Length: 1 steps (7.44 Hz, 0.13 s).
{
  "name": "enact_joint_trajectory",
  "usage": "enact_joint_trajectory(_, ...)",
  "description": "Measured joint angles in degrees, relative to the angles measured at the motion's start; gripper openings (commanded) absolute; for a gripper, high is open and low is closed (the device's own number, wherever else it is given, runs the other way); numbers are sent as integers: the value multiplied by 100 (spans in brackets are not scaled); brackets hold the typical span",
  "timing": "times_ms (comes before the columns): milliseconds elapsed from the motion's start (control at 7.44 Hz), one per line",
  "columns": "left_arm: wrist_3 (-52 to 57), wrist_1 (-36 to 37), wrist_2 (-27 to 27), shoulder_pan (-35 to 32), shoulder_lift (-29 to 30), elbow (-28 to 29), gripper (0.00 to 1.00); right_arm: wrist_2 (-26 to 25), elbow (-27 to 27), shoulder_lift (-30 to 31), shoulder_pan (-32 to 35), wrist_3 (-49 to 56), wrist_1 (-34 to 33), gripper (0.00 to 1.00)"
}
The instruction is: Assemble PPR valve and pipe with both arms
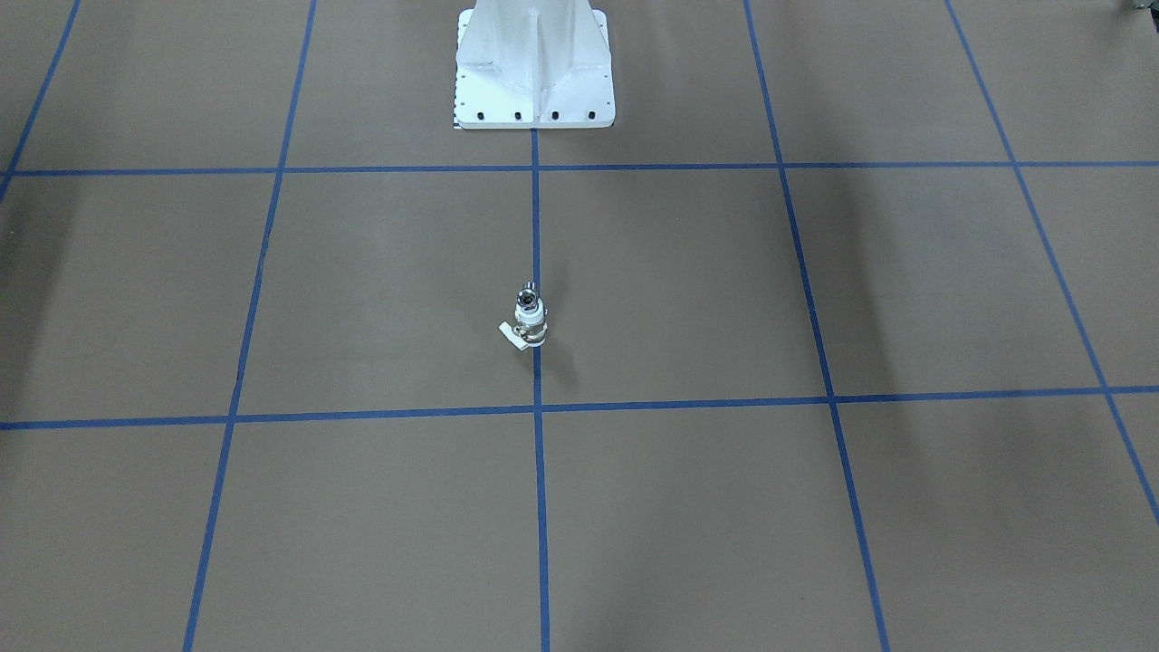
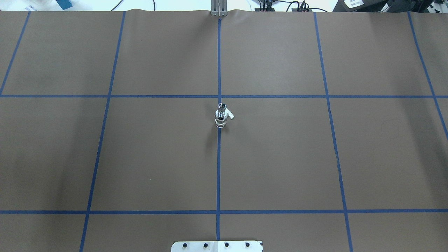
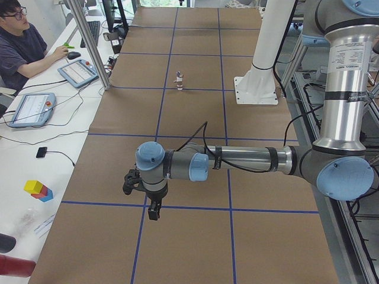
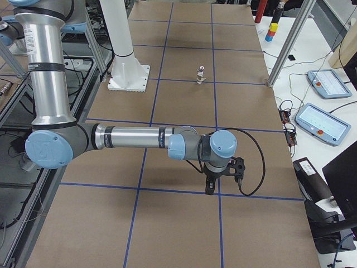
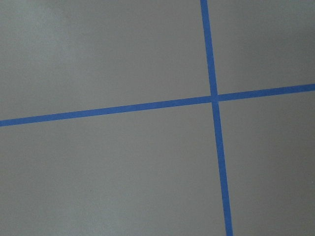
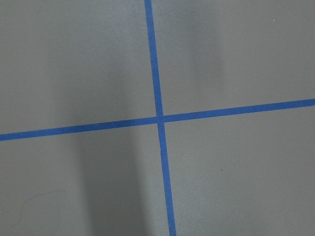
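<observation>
The PPR valve (image 1: 531, 326) stands upright near the middle of the front-facing frame, right on the blue tape line (image 1: 537, 226) that runs down the centre of the table (image 1: 362, 272). The pipe (image 1: 527, 296) sits on its top end, shiny open mouth facing up. The long axis of the pair is vertical, so it reads as a short column leaning toward the top of the frame in both the front-facing and overhead views. The valve's flat lever (image 1: 508, 332) sticks out sideways, to lower left in the front-facing view and to the right in the overhead one. The white pedestal (image 1: 534, 63) is well apart, at top centre. My left pincer (image 3: 154, 213) and my right pincer (image 4: 210, 188) each hang well above bare table near a tape crossing, far from the valve. They show only in the side views, so I cannot tell whether either is spread or pressed together, though neither appears to hold anything. I judge the joining looks done, but how firmly the pipe is seated I cannot see. If it is loose, one pincer should steady the valve body while the other presses straight down on the stub.
</observation>
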<state>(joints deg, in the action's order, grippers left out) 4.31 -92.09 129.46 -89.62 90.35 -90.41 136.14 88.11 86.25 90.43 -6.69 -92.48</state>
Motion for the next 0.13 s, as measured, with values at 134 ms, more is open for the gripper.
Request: enact_joint_trajectory(134, 0, 4, 0, -1, 0, -1, 100, 0, 5, 14, 12, 1, -4, 100)
